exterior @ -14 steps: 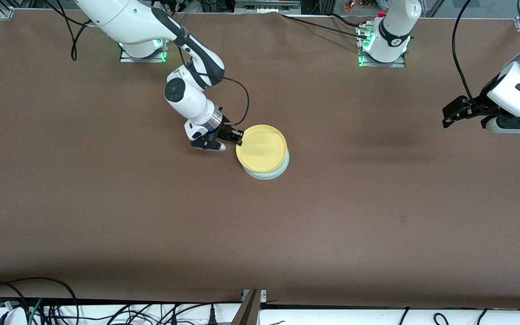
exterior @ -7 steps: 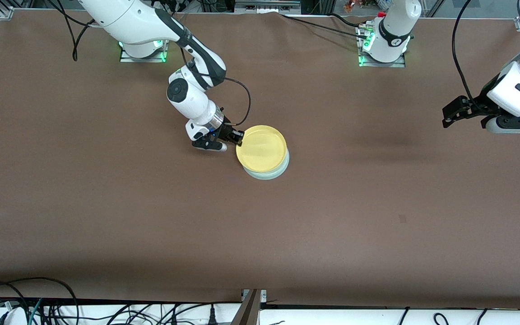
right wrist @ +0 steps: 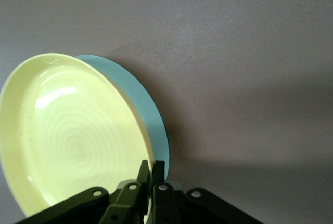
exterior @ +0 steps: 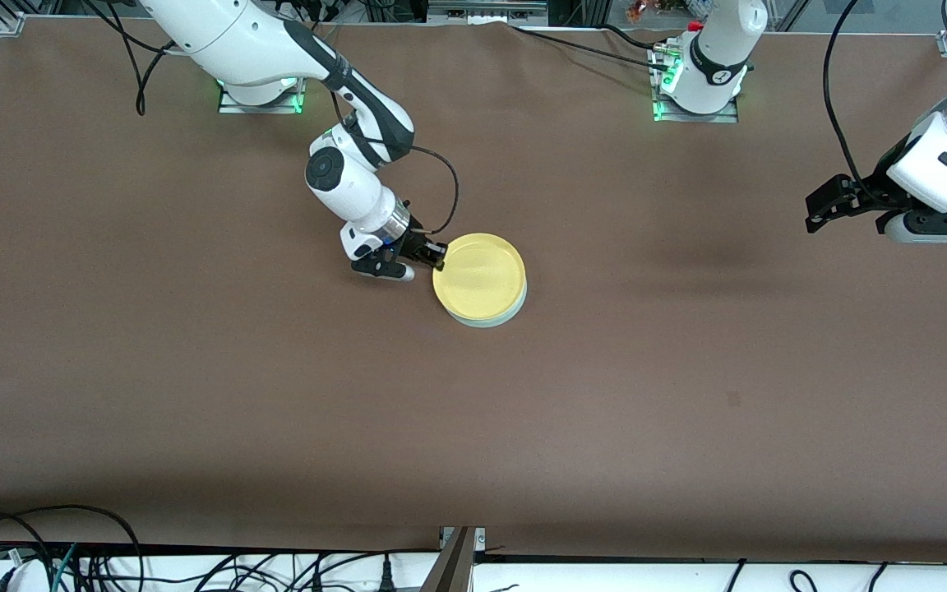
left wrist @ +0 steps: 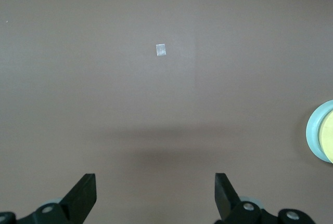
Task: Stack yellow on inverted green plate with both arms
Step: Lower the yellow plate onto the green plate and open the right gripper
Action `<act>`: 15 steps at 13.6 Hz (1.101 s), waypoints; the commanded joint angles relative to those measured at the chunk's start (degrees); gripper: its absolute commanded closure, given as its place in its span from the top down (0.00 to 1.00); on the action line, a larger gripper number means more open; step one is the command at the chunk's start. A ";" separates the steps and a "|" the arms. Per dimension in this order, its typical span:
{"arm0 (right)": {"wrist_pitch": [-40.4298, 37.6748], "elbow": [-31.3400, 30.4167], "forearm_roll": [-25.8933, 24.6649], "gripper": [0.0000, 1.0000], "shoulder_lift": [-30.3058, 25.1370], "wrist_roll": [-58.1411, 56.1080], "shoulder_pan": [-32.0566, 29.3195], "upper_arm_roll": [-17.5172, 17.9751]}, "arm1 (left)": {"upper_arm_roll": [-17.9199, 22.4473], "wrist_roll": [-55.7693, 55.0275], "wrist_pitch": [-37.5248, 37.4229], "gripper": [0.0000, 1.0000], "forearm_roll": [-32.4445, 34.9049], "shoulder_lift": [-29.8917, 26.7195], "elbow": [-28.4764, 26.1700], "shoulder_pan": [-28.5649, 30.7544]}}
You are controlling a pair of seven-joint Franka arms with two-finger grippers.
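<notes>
The yellow plate lies rim up on the pale green plate, which shows only as a thin crescent under its nearer edge. My right gripper is shut on the yellow plate's rim at the side toward the right arm's end of the table. In the right wrist view its fingers pinch the yellow plate, with the green plate beneath. My left gripper hangs open and holds nothing over the left arm's end of the table. Its wrist view shows the left gripper over bare cloth, with the green plate at the picture's edge.
A brown cloth covers the table. A small pale square mark lies on it under the left arm. Cables run along the table's near edge. The arms' bases stand along the farther edge.
The right gripper has sunk a little with the yellow plate, which now sits lower and more squarely on the green plate. The left arm has not moved.
</notes>
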 commanded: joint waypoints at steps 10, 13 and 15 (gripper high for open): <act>-7.23 1.31 1.17 1.00 -7.39 0.28 0.61 -1.79 | -0.11 1.01 -0.94 1.00 -0.69 0.36 1.05 0.13; -13.65 1.40 1.08 1.00 -13.54 0.20 0.61 -4.42 | -0.11 1.01 -0.94 1.00 -0.69 0.36 1.05 0.13; -18.04 2.18 1.00 1.00 -17.15 0.02 0.61 -6.44 | -0.11 0.92 -1.02 1.00 -0.69 0.36 1.05 0.13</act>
